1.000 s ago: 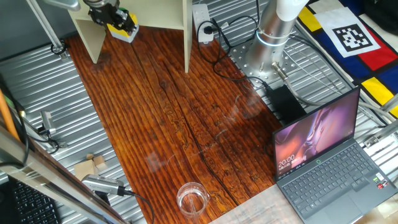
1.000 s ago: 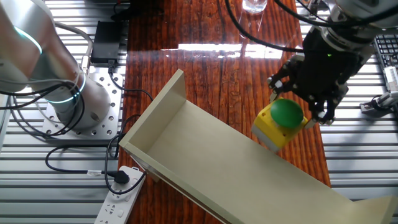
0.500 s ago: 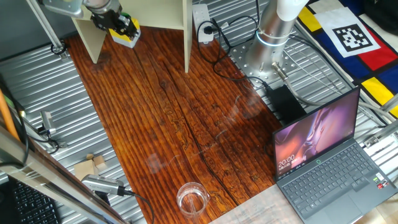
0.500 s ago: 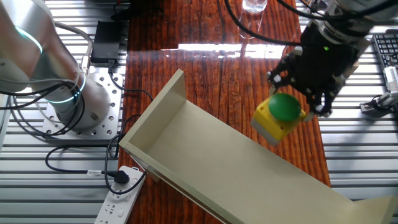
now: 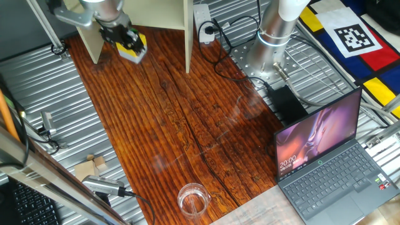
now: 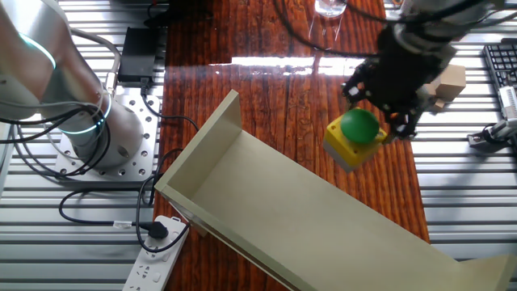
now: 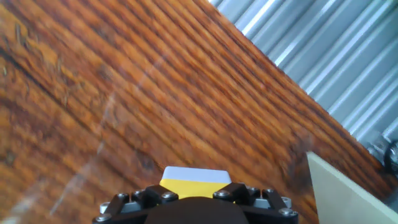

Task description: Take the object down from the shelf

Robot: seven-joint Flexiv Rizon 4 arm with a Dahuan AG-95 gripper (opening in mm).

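The yellow box [image 5: 135, 49] with its round green button [image 6: 359, 127] hangs in the air in front of the cream shelf [image 6: 283, 210], clear of its board. My gripper [image 6: 380, 113] is shut on the box, its black fingers closed round the box's sides, seen also in one fixed view [image 5: 125, 39]. In the hand view the yellow box [image 7: 194, 183] fills the gap between the black finger bases, over the wooden table [image 7: 124, 93]. The shelf's upright panel [image 5: 187, 31] stands at the table's far end.
A clear glass [image 5: 192, 199] stands near the table's front edge. Pale wooden blocks [image 5: 90, 166] lie left of the table; one shows in the other fixed view [image 6: 448, 81]. An open laptop [image 5: 331, 156], a power strip [image 6: 153, 242] and cables sit beside the arm's base [image 5: 269, 44].
My gripper has carried the yellow box out from the shelf, away from its board and toward the middle of the wooden table. The grip is unchanged.
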